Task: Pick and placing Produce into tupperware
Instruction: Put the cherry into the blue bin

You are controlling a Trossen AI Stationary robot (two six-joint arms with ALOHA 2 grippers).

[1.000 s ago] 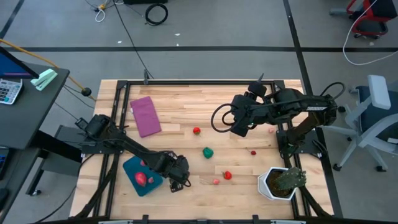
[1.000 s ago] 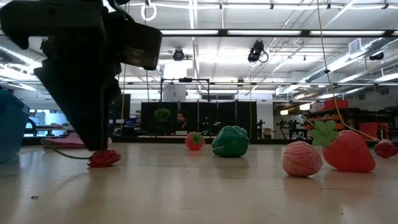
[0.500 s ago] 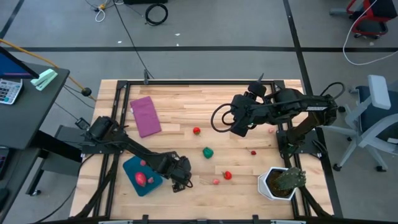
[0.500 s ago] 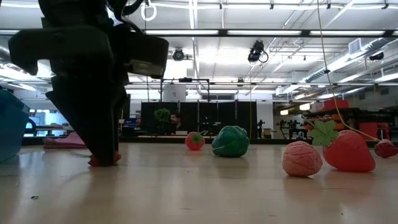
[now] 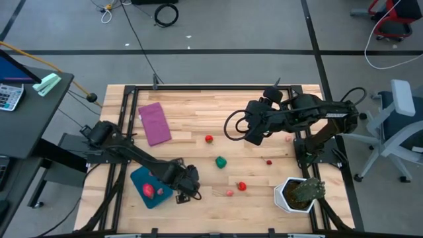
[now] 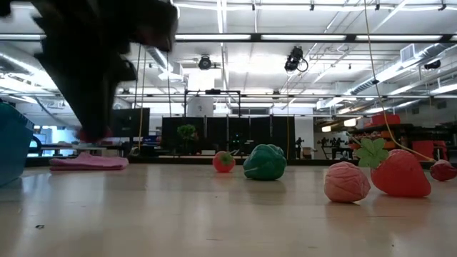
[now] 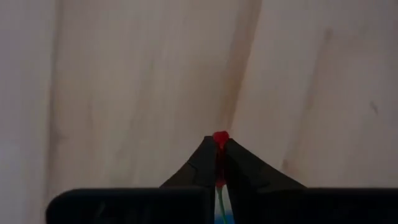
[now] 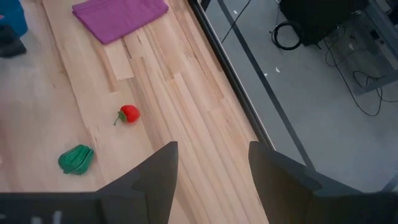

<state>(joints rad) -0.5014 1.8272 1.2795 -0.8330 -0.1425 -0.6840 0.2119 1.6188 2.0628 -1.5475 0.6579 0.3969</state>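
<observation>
Wood-plank surface (image 5: 198, 112) carries everything, and the two dark arms reach in over it from either side. Beyond the left pincer, toward the far edge, lies a flat purple rectangle of cloth (image 5: 154, 123). Close below the right arm's base stands a spiky green plant in a white hexagonal pot (image 5: 299, 193). Just beside the left pincer (image 5: 186, 192), on its outer side, sits the shallow teal-blue rectangular plastic tupperware (image 5: 141, 178) with a pink toy piece (image 5: 149, 190) inside it. That left pincer is clamped tight on a small red toy piece (image 7: 220, 137), whose tip pokes out between the fingertips; what kind of fruit it is I cannot make out, and in the blurred low view it seems lifted off the planks. The right pincer (image 8: 210, 163) hangs above the far middle with its fingers spread and nothing between them. Between the two pincers rest a green toy vegetable (image 5: 221, 161), a red toy strawberry (image 5: 242, 186), a pink toy fruit (image 5: 229, 193), a red stemmed toy fruit (image 5: 209, 139) and a tiny red piece (image 5: 269, 161).
</observation>
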